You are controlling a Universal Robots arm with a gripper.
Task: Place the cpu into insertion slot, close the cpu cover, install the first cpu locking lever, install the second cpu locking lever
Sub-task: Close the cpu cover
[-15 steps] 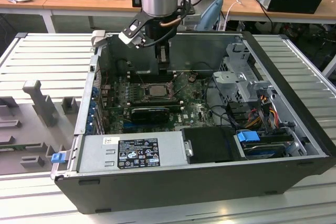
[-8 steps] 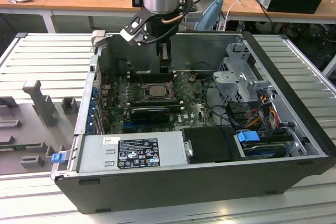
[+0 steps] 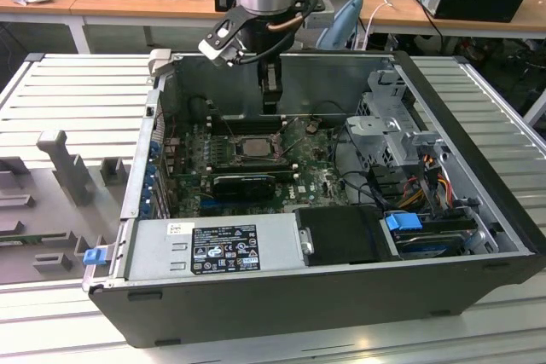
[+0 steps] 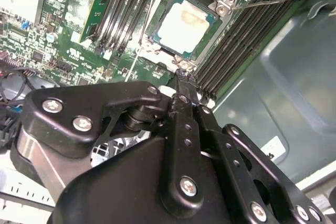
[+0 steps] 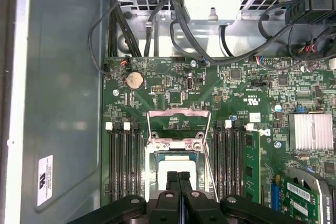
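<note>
The cpu (image 4: 184, 24) has a pale, matt metal face; the cpu cover (image 4: 223, 8) is shiny bare metal. The gripper (image 4: 181, 77) is smooth, satin black.

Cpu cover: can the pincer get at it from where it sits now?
Probably yes. The pincer, shut, hangs close by the edge of the cpu cover with open space between them. The memory slots on either side lie low, and nothing crosses the way.

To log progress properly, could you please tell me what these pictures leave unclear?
- First wrist view: the pincer covers part of the cpu.
- Second wrist view: the pincer hides one edge of the insertion slot.
- Exterior view: the cpu cover is too small to judge whether it is latched.
</note>
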